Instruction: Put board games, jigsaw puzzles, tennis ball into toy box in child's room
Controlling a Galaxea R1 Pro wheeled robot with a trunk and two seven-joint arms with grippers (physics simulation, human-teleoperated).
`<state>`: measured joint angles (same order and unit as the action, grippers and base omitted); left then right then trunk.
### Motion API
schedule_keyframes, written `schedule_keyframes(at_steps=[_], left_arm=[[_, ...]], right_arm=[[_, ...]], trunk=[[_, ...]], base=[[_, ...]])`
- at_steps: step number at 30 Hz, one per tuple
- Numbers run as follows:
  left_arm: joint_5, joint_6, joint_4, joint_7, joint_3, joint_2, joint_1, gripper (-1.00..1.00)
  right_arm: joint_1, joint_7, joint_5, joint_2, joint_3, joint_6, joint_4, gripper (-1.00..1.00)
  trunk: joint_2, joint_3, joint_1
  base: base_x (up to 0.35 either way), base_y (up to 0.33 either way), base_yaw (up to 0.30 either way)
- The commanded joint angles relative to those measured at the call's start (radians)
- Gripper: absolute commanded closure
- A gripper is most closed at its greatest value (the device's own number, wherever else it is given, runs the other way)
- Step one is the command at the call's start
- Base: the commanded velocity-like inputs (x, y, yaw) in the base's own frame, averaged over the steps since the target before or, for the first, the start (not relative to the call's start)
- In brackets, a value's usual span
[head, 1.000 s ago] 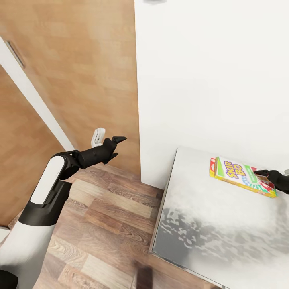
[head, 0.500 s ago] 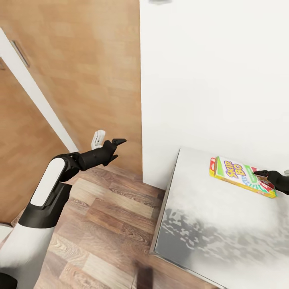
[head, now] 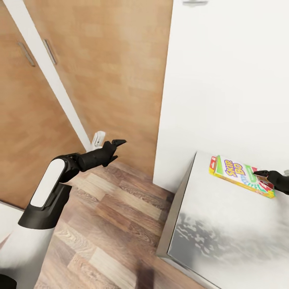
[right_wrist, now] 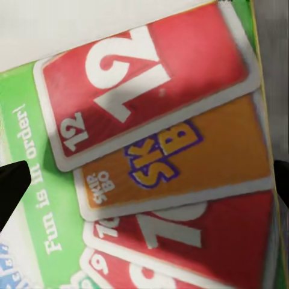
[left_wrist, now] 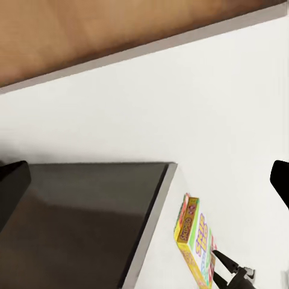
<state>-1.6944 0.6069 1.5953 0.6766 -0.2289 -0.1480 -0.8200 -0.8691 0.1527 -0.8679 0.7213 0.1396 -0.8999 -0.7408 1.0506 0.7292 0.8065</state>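
The green, white and red SKIP-BO board game point(head: 235, 173) hangs tilted over a glossy grey surface point(head: 224, 241), with my right gripper point(head: 263, 175) shut on its near end. In the left wrist view the board game point(left_wrist: 194, 236) shows edge-on with the right gripper point(left_wrist: 232, 274) pinching it. The right wrist view looks straight at its printed cards point(right_wrist: 150, 150), with a black fingertip point(right_wrist: 11, 186) at the side. My left gripper point(head: 117, 147) is held out open over the wood floor, with nothing between its fingers. The toy box, the bed, the jigsaw puzzles and the tennis ball are out of view.
Tall wooden doors point(head: 100, 72) with slim handles point(head: 48, 51) stand at the left and behind my left arm. A white wall point(head: 228, 80) rises behind the grey surface, whose left edge point(head: 178, 212) borders the wood floor point(head: 120, 208).
The camera has turned, so doors, wall and grey surface have slid to the right in the picture. Both arms and the held SKIP-BO box keep their places in the view.
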Motion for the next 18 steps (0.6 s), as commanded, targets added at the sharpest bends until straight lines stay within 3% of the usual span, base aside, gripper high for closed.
schedule_keyframes(at_steps=[1,18], left_arm=[[-0.009,-0.002,0.001,0.009,-0.001,0.0,-0.001,-1.0],[-0.01,-0.002,0.0,0.011,-0.001,0.001,-0.001,-1.0]], right_arm=[[0.0,0.01,0.008,0.0,0.003,-0.005,0.0,-1.0],[-0.001,0.01,0.008,0.001,0.005,-0.005,0.0,-1.0]], trunk=[[0.001,0.0,0.0],[0.001,-0.003,0.0]], base=[[0.0,0.0,0.262],[0.0,0.0,0.269]])
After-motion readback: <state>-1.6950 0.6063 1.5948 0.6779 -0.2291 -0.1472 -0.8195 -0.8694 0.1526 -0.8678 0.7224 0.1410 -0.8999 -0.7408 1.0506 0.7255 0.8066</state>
